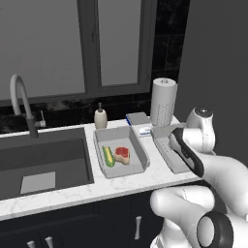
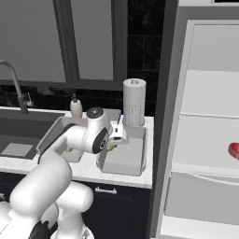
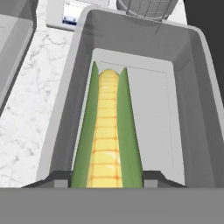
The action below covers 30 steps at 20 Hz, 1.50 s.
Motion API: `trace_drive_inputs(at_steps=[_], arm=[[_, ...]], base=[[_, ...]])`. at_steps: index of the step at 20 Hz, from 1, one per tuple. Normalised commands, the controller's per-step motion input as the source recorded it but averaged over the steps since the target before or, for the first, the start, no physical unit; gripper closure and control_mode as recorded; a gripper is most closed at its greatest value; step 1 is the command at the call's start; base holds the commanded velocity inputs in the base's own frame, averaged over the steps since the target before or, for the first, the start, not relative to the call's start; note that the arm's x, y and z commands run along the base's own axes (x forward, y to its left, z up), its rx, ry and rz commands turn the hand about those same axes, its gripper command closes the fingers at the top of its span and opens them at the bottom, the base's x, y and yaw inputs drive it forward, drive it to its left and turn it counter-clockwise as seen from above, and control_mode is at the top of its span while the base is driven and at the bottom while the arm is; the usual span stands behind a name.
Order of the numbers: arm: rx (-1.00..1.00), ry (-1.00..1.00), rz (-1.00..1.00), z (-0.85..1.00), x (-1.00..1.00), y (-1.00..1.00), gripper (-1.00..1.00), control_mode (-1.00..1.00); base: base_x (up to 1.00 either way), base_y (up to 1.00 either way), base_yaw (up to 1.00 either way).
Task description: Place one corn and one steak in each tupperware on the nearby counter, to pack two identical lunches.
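My gripper is shut on a corn, yellow with green husk, whose length runs out ahead of the fingertips. It hangs inside the right tupperware, near its left wall; whether it touches the floor I cannot tell. From the right base view the gripper sits over this tub with a bit of green showing. The left tupperware on the counter holds another corn and a steak. The arm covers part of the right tupperware.
A dark sink with a curved faucet lies to the left. A soap bottle, a paper towel roll and a small box stand behind the tubs. An open fridge at right has a red item on a shelf.
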Motion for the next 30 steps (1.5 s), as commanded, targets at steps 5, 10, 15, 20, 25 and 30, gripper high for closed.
trace_drive_inputs(at_steps=[5,10,15,20,25,30], arm=[[0.0,0.05,0.01,-0.26,0.18,0.0,1.0,-1.0],[0.0,0.01,0.01,-0.25,0.23,0.0,1.0,-1.0],[0.0,0.0,0.0,-0.1,0.25,-0.09,1.0,-1.0],[0.0,0.0,0.0,-0.27,0.25,-0.05,1.0,-1.0],[0.0,0.0,0.01,-0.33,0.13,0.0,1.0,-1.0],[0.0,-0.08,0.01,-0.03,0.0,0.0,-1.0,-1.0]], base=[[0.0,0.0,0.0],[0.0,0.0,0.0],[0.0,0.0,0.0],[0.0,0.0,0.0],[0.0,0.0,0.0],[0.0,0.0,0.0]])
